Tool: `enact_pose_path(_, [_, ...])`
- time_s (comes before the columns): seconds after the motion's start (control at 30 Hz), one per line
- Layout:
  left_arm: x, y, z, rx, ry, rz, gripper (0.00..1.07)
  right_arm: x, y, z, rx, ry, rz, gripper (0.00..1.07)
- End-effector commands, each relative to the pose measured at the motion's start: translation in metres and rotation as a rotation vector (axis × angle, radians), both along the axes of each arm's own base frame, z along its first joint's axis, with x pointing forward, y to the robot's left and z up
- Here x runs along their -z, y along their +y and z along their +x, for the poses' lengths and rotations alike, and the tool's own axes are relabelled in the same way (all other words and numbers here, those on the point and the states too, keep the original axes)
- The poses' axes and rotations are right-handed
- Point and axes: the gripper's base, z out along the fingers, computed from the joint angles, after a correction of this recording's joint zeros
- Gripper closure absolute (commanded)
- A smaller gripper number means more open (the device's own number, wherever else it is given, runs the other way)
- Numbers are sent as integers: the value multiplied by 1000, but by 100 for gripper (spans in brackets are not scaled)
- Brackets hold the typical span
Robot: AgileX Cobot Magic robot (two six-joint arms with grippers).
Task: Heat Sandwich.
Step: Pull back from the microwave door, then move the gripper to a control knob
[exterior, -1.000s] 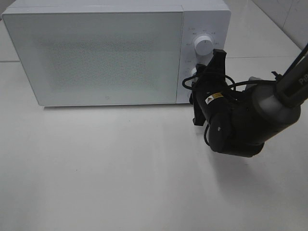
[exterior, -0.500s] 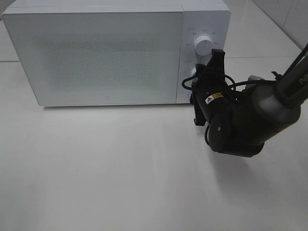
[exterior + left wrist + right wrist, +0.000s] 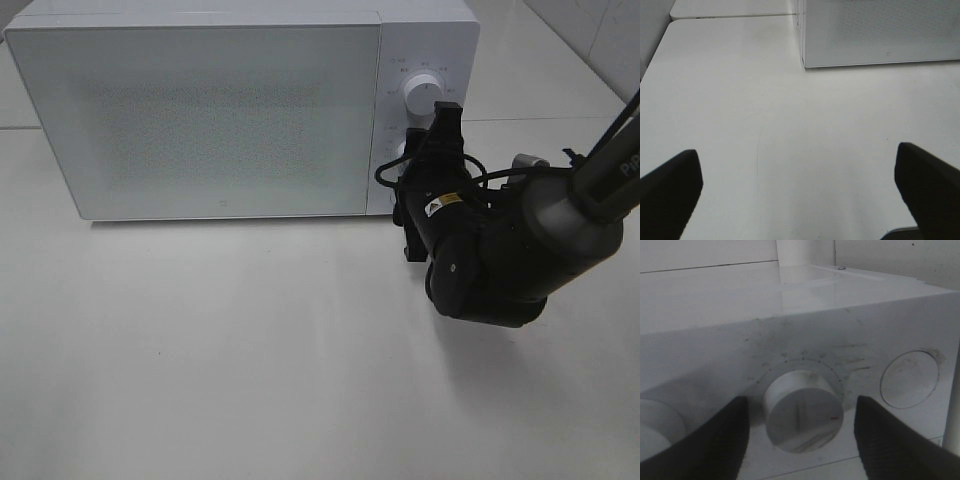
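Upper right of the frame: the right gripper (image 3: 800, 422) straddles the lower knob (image 3: 801, 410) of the microwave (image 3: 445, 45), jaws apart and clear of it. The left gripper (image 3: 800, 192) hangs wide over the table (image 3: 765, 100). The sandwich is unseen, presumably behind the closed door (image 3: 200, 120).

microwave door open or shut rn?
Shut. The white microwave's grey frosted door lies flush with its control panel, no gap showing.

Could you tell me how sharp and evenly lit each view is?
Exterior high: even light, a soft shadow on the table beneath the right arm. Left wrist: the end effector's fingers are dark blurs. Right wrist: the knob is soft, with glare on the microwave top.
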Motion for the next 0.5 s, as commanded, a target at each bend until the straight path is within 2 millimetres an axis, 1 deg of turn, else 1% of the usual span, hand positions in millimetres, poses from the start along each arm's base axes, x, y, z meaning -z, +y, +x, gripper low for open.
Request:
enact_pose_path(0.03, [0, 0, -3, 1, -33, -3, 3, -20, 1, 4, 5, -170, -23, 33])
enact_pose_path(0.13, [0, 0, -3, 1, -33, -3, 3, -18, 0, 2, 3, -157, -27, 31])
enact_pose_path(0.4, [0, 0, -3, 1, -33, -3, 3, -15, -1, -1, -10, -148, -39, 31])
enact_pose_path(0.5, [0, 0, -3, 1, -33, -3, 3, -16, 2, -1, -38, -154, -45, 31])
